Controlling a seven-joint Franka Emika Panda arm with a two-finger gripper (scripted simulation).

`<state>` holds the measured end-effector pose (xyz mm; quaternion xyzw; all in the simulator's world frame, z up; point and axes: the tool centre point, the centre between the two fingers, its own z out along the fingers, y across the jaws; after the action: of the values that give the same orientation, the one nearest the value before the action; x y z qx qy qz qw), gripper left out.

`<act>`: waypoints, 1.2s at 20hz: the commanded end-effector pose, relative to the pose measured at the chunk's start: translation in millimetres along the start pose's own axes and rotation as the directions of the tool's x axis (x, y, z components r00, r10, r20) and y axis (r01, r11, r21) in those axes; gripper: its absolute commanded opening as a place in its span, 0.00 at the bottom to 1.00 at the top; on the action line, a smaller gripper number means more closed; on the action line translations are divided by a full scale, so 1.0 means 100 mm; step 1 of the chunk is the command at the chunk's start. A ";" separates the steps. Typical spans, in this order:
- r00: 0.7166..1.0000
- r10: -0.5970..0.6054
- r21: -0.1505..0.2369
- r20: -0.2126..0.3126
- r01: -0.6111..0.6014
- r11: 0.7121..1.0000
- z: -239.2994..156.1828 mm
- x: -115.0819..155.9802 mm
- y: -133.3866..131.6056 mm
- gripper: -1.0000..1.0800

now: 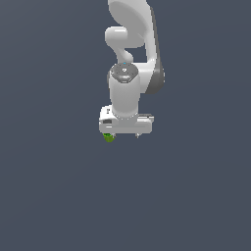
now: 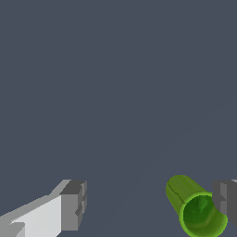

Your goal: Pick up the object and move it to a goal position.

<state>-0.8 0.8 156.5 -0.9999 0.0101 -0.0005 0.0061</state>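
Note:
The object [image 1: 108, 138] is a tiny bright green blob at the lower edge of the white gripper, toward the exterior view's left. In the wrist view the object [image 2: 195, 209] looks like a short green cup with a darker inside. It sits off to one side, not between the two fingers, right beside one grey pad [image 2: 225, 202] and far from the other pad [image 2: 74, 206]. My gripper [image 1: 122, 136] points straight down over it and is open wide, as the wrist view [image 2: 150, 203] shows. I cannot tell whether the near pad touches the object.
The ground [image 1: 59, 196] is a plain dark grey-blue surface all round. The white arm [image 1: 132, 44] rises behind the gripper toward the top of the exterior view.

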 end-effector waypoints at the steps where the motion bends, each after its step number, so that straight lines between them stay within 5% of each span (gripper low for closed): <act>1: 1.000 0.000 0.000 0.000 0.000 1.000 0.00 0.00 0.00 0.96; 16: 0.999 0.042 -0.004 -0.020 -0.042 0.999 -0.17 0.05 0.15 0.96; 24: 0.986 0.166 -0.001 -0.016 -0.166 0.986 0.01 -0.10 0.31 0.96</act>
<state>-7.5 -25.7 159.8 -0.9969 0.0783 -0.0086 0.0047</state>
